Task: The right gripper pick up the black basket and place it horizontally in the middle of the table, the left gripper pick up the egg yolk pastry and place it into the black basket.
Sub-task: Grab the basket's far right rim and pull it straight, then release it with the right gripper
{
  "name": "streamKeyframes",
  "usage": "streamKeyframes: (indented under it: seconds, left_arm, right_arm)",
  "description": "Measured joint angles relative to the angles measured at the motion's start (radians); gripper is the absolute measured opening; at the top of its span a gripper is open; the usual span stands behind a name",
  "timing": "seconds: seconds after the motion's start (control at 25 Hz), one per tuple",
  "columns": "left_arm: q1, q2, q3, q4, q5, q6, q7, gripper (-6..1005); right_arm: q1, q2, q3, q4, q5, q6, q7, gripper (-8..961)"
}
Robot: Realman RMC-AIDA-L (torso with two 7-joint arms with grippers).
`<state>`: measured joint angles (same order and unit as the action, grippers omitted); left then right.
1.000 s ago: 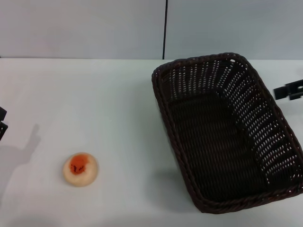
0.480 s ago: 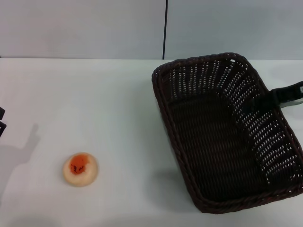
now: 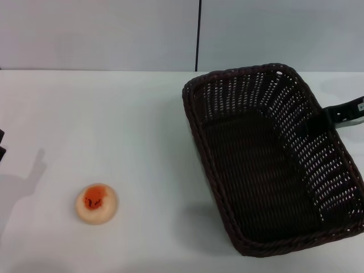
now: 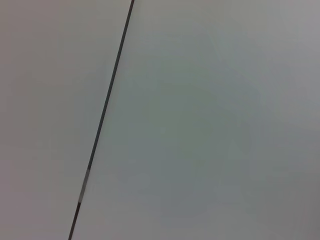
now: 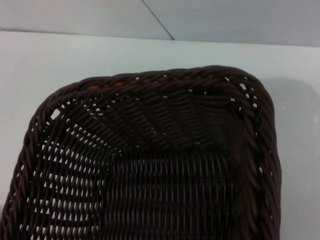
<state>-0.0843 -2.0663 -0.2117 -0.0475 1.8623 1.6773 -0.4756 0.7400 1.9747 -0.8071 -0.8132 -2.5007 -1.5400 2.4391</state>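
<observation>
The black basket [image 3: 200, 126] stands on the right half of the white table, long side running front to back, tilted a little. The right wrist view looks down into its far corner and braided rim [image 5: 165, 76]. My right gripper [image 3: 328, 118] reaches in from the right edge, over the basket's right rim, its dark tip over the inner wall. The egg yolk pastry [image 3: 96, 203] lies at the front left, orange-red patch up. Only a sliver of my left gripper [image 3: 1, 145] shows at the left edge, well apart from the pastry.
The white table [image 3: 114, 114] ends at a grey wall with a dark vertical seam [image 3: 198, 34]. The left wrist view shows only that wall and seam [image 4: 107, 100]. The left arm's shadow lies on the table left of the pastry.
My right gripper has come in from the right edge to over the basket's right rim. The basket and pastry have not moved. The left gripper's sliver has drawn slightly out of view.
</observation>
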Motion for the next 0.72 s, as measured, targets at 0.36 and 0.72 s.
streamKeyframes:
  seconds: [0.36,0.72]
  left_arm:
    - [0.001,0.002,0.000,0.004,0.000,0.004,-0.006,818]
    - [0.030,0.003,0.001,0.008,0.000,0.056,-0.006,817]
  right_arm:
    - [0.004,0.013,-0.025,-0.045,0.002,-0.018,-0.072,245]
    - [0.034,0.009,-0.071,-0.216,0.024,-0.127,-0.313,148]
